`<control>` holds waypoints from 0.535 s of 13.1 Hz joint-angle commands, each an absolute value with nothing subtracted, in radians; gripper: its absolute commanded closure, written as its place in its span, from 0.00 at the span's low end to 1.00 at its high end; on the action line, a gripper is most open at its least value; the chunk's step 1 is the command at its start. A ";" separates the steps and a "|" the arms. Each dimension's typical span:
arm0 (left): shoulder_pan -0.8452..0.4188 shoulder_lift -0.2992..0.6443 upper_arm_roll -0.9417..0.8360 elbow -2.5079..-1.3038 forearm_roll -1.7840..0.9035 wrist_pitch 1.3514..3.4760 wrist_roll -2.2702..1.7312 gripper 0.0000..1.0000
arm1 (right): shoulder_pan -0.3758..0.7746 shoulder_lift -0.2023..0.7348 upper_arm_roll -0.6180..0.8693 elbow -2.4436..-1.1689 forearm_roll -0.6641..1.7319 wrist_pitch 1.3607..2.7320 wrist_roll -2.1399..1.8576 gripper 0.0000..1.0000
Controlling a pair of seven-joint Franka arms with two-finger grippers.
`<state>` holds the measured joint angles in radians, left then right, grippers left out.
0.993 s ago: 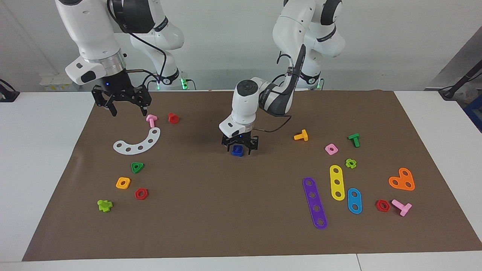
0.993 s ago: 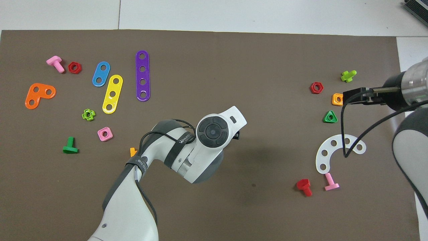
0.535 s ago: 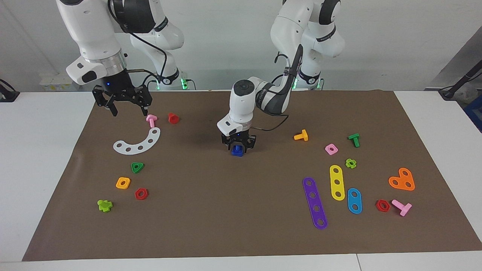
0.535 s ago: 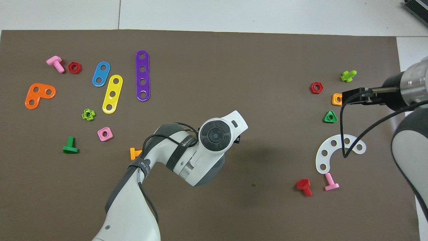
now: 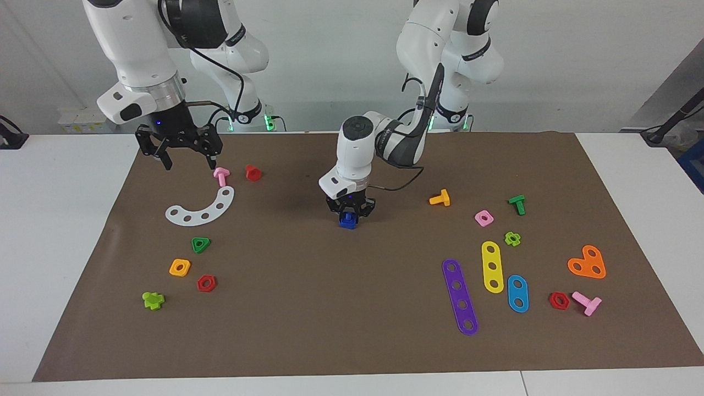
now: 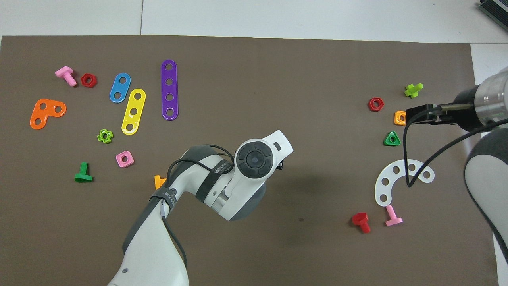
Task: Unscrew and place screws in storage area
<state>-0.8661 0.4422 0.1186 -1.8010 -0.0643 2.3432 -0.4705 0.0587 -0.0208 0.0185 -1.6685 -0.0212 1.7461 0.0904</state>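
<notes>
Where mat centre lies: small dark-blue screw [image 5: 347, 220] | left end effector [image 5: 350, 210] clamped on it | right end effector [image 5: 185, 160] spread, waiting

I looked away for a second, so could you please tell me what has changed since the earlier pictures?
The left gripper has closed in on the blue screw at mid-mat: its fingers stood wide around it a second ago and now pinch it. The screw has not left the mat. The right gripper waits open high above the mat as before; the other parts have not moved.
</notes>
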 commanded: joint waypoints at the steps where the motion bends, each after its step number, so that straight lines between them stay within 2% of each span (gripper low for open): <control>1: -0.842 0.436 0.123 -1.700 -0.075 2.214 -0.459 0.84 | 0.051 -0.026 0.023 -1.667 0.002 1.727 0.069 0.00; 5: -0.740 0.503 0.124 -1.476 -0.153 1.998 -0.457 0.85 | 0.049 -0.026 0.023 -1.670 0.002 1.741 0.071 0.00; 7: -0.640 0.503 0.123 -1.457 -0.153 1.956 -0.443 0.85 | 0.061 -0.025 0.035 -1.675 -0.003 1.759 0.074 0.01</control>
